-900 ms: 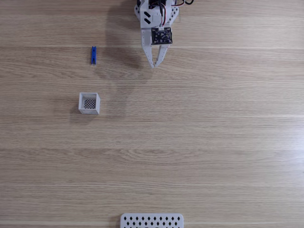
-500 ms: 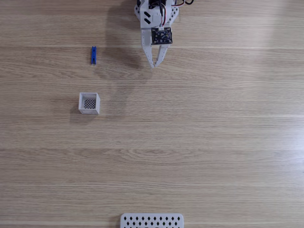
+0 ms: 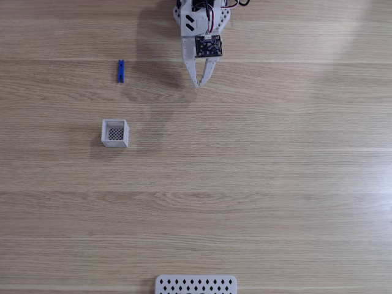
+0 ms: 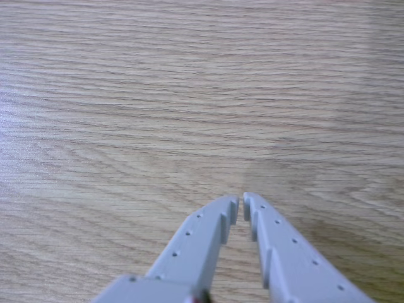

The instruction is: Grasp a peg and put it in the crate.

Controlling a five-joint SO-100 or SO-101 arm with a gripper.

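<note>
Currently the gripper (image 3: pixel 199 82), fingertips nearly touching and holding nothing, sits well to the right of the peg (image 3: pixel 120 71) in the fixed view, whose long axis runs up-down, above the crate (image 3: pixel 115 133).

Fixed view, table (image 3: pixel 275 184): peg (image 3: pixel 120 71) lying left of the fingertips (image 3: pixel 198 82), well apart. Crate (image 3: pixel 115 133) sitting left of and below the fingertips, directly below the peg. Perforated plate (image 3: pixel 195 285) lying far below the fingertips, at the bottom edge.
</note>
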